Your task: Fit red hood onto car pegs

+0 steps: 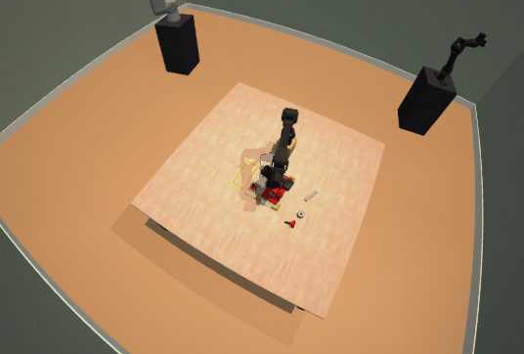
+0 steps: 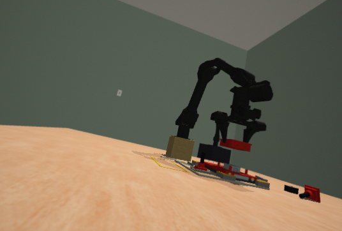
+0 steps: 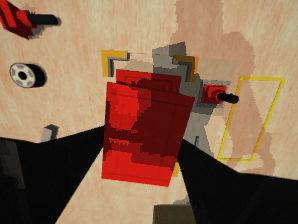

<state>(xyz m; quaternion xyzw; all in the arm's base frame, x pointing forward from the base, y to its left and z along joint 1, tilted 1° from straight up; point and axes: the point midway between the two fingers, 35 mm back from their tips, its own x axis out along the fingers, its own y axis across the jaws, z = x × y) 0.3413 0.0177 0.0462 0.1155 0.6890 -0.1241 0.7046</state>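
My gripper (image 2: 235, 143) (image 3: 143, 135) (image 1: 274, 183) is shut on the red hood (image 2: 236, 145) (image 3: 145, 135). It holds the hood by its two long sides, in the air and roughly level. The toy car chassis (image 2: 223, 168) (image 3: 150, 80) lies in its jig on the table, below the hood and a little off from it. In the wrist view the hood covers most of the chassis, and the pegs and engine are hidden. Yellow corner brackets of the jig (image 3: 112, 60) show beside it. A dark block (image 2: 214, 153) stands by the chassis.
A red part with a black peg (image 1: 291, 224) (image 2: 311, 193) (image 3: 17, 17), a wheel (image 1: 301, 214) (image 3: 22, 75) and a grey pin (image 1: 311, 196) lie near the jig. Another red part (image 3: 216, 95) lies beside a yellow outlined rectangle (image 3: 262, 78) (image 2: 157, 162). The arm's tan base block (image 2: 180, 148) stands behind.
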